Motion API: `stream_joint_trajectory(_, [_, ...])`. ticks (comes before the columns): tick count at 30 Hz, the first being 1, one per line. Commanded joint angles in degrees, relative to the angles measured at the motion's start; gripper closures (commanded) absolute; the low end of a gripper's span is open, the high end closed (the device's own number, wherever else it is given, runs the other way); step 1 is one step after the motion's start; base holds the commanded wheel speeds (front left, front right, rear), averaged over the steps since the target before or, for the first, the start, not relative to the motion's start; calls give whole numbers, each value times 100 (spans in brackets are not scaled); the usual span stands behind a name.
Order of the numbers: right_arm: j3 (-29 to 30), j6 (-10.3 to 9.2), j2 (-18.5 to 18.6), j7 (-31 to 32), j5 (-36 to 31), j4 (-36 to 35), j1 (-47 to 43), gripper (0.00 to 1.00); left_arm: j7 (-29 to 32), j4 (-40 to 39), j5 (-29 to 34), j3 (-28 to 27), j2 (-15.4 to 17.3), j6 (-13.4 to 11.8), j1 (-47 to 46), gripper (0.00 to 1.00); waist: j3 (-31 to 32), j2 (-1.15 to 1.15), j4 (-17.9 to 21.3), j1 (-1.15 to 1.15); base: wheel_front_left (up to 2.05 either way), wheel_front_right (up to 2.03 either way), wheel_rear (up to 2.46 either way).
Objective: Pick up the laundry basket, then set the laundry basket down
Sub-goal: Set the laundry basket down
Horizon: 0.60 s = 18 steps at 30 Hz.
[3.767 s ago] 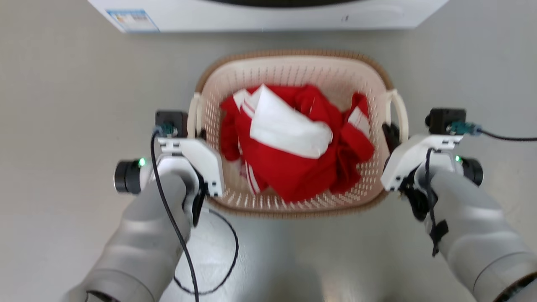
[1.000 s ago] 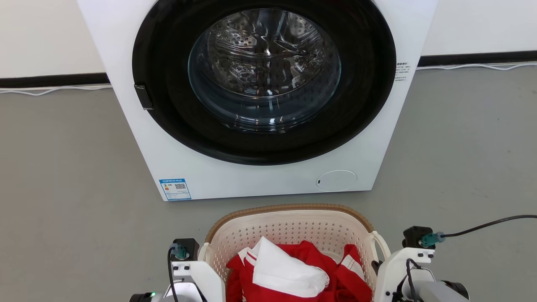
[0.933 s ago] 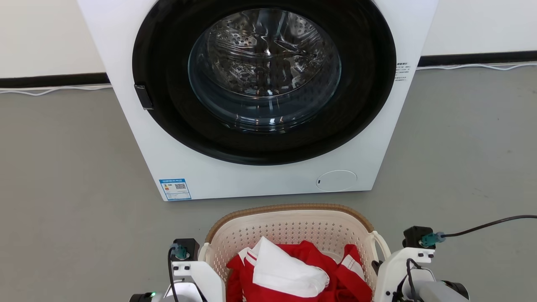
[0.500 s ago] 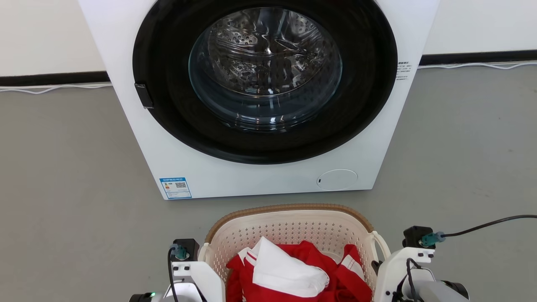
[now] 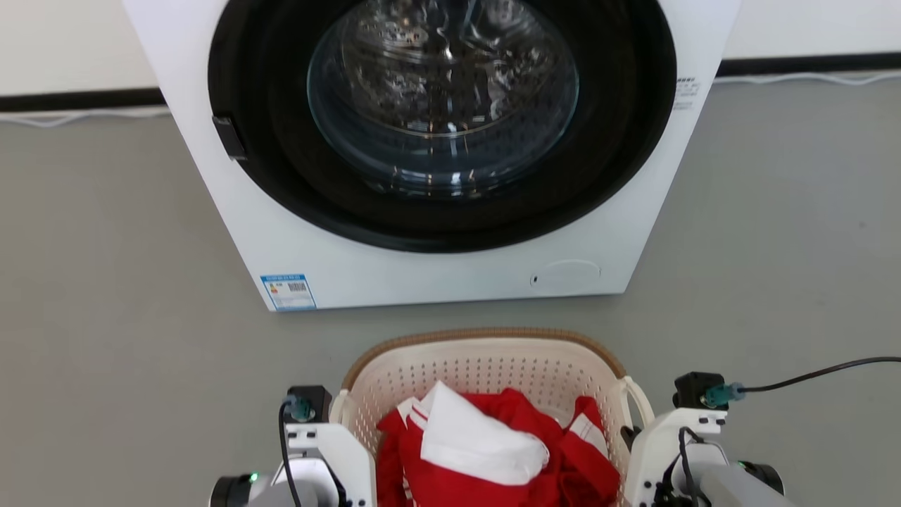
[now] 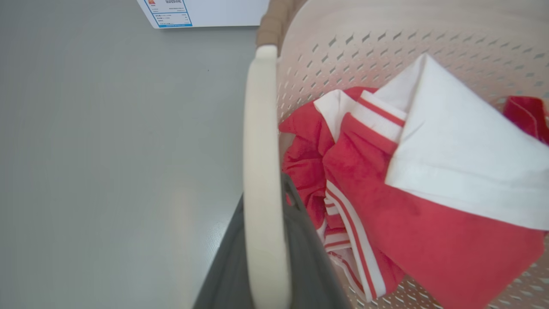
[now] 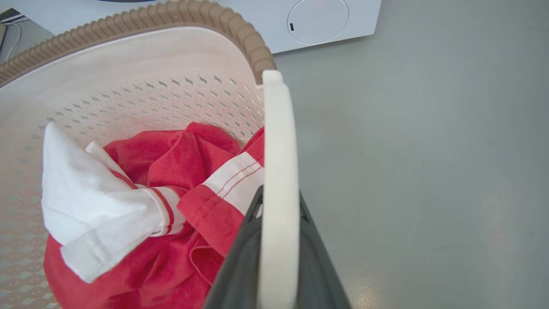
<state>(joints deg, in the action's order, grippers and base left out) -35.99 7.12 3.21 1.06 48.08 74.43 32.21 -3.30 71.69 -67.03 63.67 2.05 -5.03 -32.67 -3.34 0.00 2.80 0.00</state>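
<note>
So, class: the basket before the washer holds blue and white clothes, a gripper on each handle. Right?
No: the clothes are red and white, per the head view. The rest holds: basket before the washer, left gripper and right gripper on its handles.

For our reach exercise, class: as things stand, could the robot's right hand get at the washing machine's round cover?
Probably not yet: the right hand is shut on the side handle of the laundry basket; the round cover lies beyond, across the floor.

A bare laundry room: a front-loading washing machine [image 5: 422, 282] on grey floor [image 5: 105, 296] before a white wall [image 5: 70, 42].
</note>
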Motion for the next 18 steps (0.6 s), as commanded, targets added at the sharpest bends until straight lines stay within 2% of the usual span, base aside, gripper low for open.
stream_joint_trajectory(1, [-116,36,-33,-164,64,-169,280,100,-94,-41,-3,-49,83,5,-341,100,-126,0,-5,0,0,0,0])
stream_joint_trajectory(18, [-328,36,-34,-668,221,-195,956,100,-461,-41,-29,56,83,-73,-997,100,-1172,0,-168,0,0,0,0])
